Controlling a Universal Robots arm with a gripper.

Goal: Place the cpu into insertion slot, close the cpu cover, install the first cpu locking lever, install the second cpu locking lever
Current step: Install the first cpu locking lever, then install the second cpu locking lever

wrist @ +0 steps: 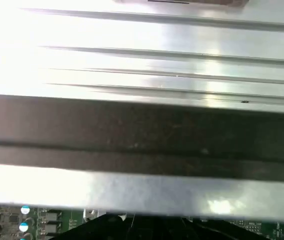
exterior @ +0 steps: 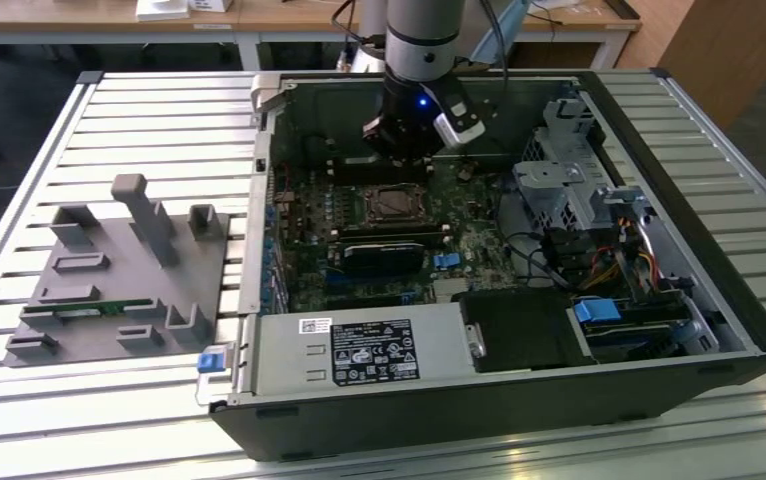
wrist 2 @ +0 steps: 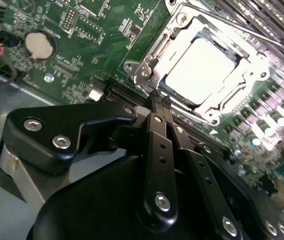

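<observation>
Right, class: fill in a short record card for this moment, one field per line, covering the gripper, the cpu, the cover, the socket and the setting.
gripper: fingers together, holding nothing, tips just short of the socket's edge in the second wrist view
cpu: lying flat in the insertion slot, silver top facing up
cpu cover: down over the cpu, framing it
arm position: over the motherboard, beside the socket on its far side in the exterior view
setting: open computer case on a slatted metal table
nearby: grey fixture on the exterior view's left

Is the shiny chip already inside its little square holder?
In. The cpu lies flat inside the insertion slot, with the cpu cover framing its edges.
</observation>
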